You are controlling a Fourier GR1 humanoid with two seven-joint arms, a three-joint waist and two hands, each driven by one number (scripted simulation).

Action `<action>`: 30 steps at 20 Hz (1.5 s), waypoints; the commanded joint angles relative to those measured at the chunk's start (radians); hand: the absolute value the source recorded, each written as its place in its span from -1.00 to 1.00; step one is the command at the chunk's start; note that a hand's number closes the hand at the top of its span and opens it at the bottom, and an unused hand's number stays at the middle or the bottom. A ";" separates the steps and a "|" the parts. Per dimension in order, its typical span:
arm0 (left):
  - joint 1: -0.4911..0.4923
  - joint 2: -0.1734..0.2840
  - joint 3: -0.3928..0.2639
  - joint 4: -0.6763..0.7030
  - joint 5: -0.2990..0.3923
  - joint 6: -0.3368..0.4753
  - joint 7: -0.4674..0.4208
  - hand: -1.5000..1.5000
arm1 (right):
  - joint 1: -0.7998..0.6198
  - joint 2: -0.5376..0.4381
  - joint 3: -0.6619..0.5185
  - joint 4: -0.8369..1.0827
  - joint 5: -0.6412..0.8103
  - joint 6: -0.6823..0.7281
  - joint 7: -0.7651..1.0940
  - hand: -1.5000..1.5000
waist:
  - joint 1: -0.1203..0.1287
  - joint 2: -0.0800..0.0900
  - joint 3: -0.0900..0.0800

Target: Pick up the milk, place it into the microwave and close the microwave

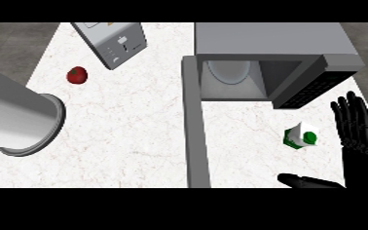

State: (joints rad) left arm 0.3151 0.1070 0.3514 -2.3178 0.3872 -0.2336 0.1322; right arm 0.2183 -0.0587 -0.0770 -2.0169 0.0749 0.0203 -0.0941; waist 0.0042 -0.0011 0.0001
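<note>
Now the right hand (352,126) is open – fingers straight, holding nothing – just beside the milk (301,136), near the open microwave (273,44).

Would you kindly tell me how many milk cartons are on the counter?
1: the milk carton stands in front of the open microwave, beside the right hand. Others may sit hidden inside.

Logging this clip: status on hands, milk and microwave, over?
Right hand open, fingers up beside milk carton, not touching. Left hand not visible. Milk upright on counter; microwave door open. Path clear.
</note>
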 commanded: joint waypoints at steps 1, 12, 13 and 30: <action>0.073 -0.016 0.083 0.072 0.045 -0.108 -0.111 -1.00 | -0.013 -0.011 -0.042 0.071 -0.020 0.011 -0.018 -1.00 | 0.002 0.000 -0.001; 0.018 0.003 0.136 0.021 0.104 -0.102 0.015 -1.00 | -0.079 -0.023 -0.167 0.396 -0.035 -0.017 -0.208 -1.00 | -0.002 0.001 0.000; 0.061 -0.008 0.155 0.013 0.133 -0.139 -0.012 -1.00 | -0.046 -0.027 -0.182 0.430 -0.035 -0.010 -0.250 -1.00 | 0.000 0.000 0.000; 0.067 -0.026 0.271 0.006 0.225 -0.237 0.029 -1.00 | -0.228 -0.108 -0.251 1.008 -0.025 0.026 -0.601 -1.00 | 0.003 0.001 0.000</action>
State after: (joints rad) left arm 0.3819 0.0814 0.5960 -2.3049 0.5722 -0.4406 0.1521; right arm 0.0473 -0.1492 -0.3281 -1.1205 0.0337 0.0540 -0.6474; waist 0.0066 -0.0003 0.0005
